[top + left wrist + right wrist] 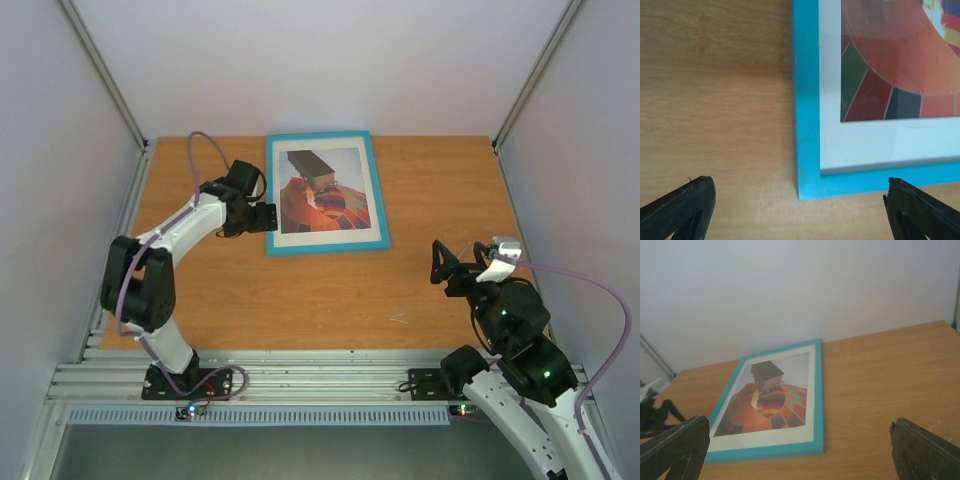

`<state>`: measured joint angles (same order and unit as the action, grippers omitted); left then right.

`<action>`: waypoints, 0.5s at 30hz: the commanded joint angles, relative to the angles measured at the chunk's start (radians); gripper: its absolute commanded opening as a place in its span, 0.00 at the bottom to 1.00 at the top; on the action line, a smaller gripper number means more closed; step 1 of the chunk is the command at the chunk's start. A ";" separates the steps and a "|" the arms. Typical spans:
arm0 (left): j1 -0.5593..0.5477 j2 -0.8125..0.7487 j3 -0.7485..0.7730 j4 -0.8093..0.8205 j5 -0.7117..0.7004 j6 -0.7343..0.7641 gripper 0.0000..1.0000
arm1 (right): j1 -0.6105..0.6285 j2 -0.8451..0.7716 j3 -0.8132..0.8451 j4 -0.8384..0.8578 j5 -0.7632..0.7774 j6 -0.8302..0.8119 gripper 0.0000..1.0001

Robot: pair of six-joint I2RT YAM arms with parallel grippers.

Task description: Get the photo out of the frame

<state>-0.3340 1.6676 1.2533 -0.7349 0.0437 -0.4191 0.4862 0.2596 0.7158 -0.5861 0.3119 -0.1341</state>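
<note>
The turquoise frame (328, 246) lies flat, face up, at the back middle of the table, with the hot-air-balloon photo (322, 190) inside it behind a white border. My left gripper (264, 217) is open at the frame's left edge by its near-left corner. In the left wrist view that corner of the frame (806, 100) sits between the spread black fingers (685, 205), and part of the photo (890, 60) shows. My right gripper (468, 262) is open and empty, well right of the frame. Its wrist view shows the frame (818, 390) and photo (767, 400) ahead.
White walls enclose the wooden table (440, 200) on three sides. An aluminium rail (320, 380) runs along the near edge with both arm bases. The left arm's black end (655, 415) shows at the left of the right wrist view.
</note>
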 commanded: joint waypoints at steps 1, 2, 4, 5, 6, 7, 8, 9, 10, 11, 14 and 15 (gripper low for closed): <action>0.002 0.112 0.093 0.003 0.034 0.021 0.91 | 0.041 -0.002 -0.006 0.008 0.013 0.007 0.98; 0.003 0.135 0.106 0.003 0.040 0.020 0.90 | 0.047 -0.004 -0.006 0.010 0.011 0.007 0.99; 0.003 0.181 0.130 0.005 0.051 0.020 0.88 | 0.052 -0.011 -0.009 0.013 0.009 0.007 0.98; 0.004 0.203 0.145 0.002 0.055 0.019 0.86 | 0.054 -0.013 -0.009 0.014 0.009 0.006 0.98; 0.004 0.226 0.159 -0.004 0.058 0.020 0.84 | 0.056 -0.014 -0.009 0.015 0.011 0.005 0.98; 0.004 0.246 0.175 -0.011 0.057 0.023 0.83 | 0.059 -0.015 -0.009 0.015 0.011 0.004 0.98; 0.004 0.272 0.188 -0.017 0.055 0.026 0.80 | 0.062 -0.014 -0.008 0.015 0.009 0.003 0.98; 0.005 0.287 0.199 -0.021 0.056 0.029 0.78 | 0.067 -0.014 -0.008 0.014 0.007 0.002 0.98; 0.007 0.300 0.210 -0.026 0.057 0.033 0.75 | 0.071 -0.015 -0.008 0.017 0.003 0.000 0.98; 0.008 0.311 0.219 -0.030 0.058 0.034 0.73 | 0.075 -0.014 -0.007 0.020 -0.001 -0.002 0.98; 0.010 0.331 0.233 -0.035 0.066 0.041 0.66 | 0.079 -0.014 -0.009 0.025 -0.008 -0.007 0.99; 0.013 0.337 0.239 -0.039 0.063 0.043 0.63 | 0.080 -0.013 -0.009 0.026 -0.007 -0.007 0.98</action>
<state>-0.3302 1.9858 1.4494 -0.7506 0.0910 -0.3908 0.5529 0.2554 0.7151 -0.5838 0.3092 -0.1352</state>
